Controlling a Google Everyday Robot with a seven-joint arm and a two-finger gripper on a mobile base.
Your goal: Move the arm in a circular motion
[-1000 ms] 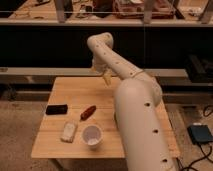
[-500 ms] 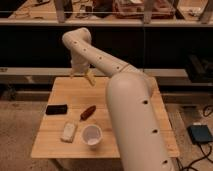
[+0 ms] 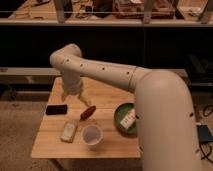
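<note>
Stretching the arm up from the lower right and leftward over the table, bent down at a rounded elbow. Cream-white, thick, smooth, dark-dotted. Hanging the gripper above the table's left half, fingers spread, empty, near a black block and red stick.

The arm looks smooth, satin plastic, its pale claw over the matt, seemingly wooden table.
</note>
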